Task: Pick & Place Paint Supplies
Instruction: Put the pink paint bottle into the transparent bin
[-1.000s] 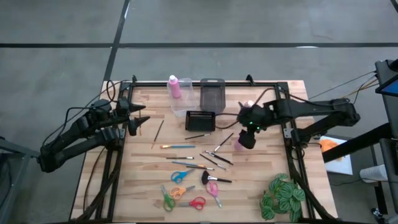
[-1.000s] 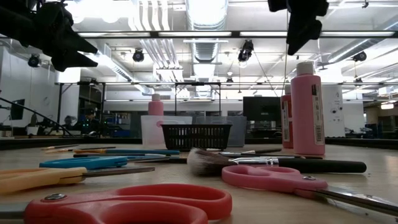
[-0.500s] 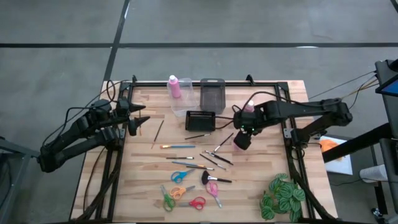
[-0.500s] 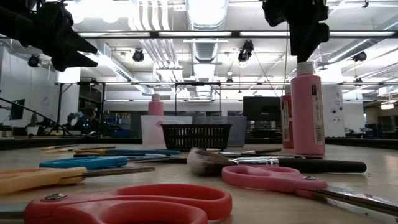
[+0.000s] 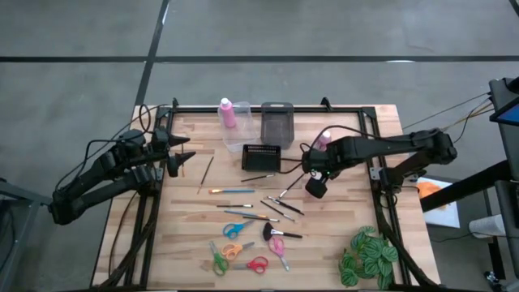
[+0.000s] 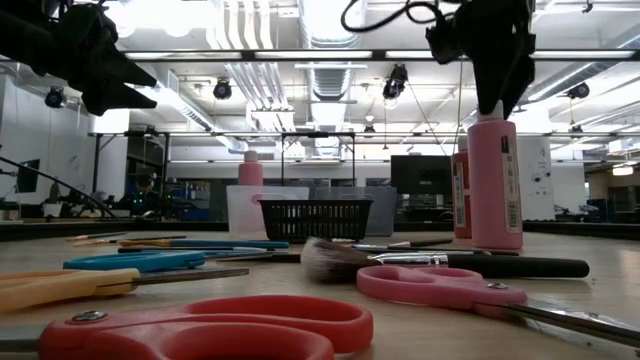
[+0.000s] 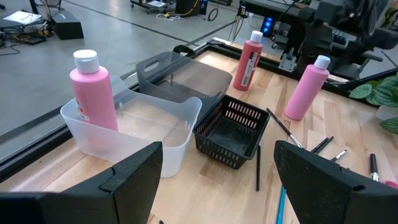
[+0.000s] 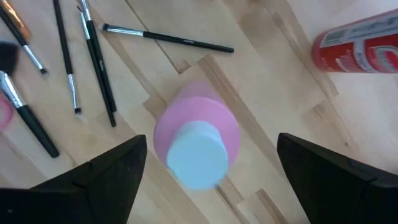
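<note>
I see right gripper (image 8: 199,177) jaws spread above upright pink bottle (image 8: 196,144), brushes (image 8: 93,53) and red bottle (image 8: 357,46) nearby on desk (image 8: 273,106); left gripper (image 7: 211,180) jaws spread, idle.

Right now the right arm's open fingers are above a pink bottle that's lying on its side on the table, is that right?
Not quite. The pink bottle stands upright, cap up, as the right wrist view and the low view show. The right gripper does hang directly above it, fingers open.
</note>
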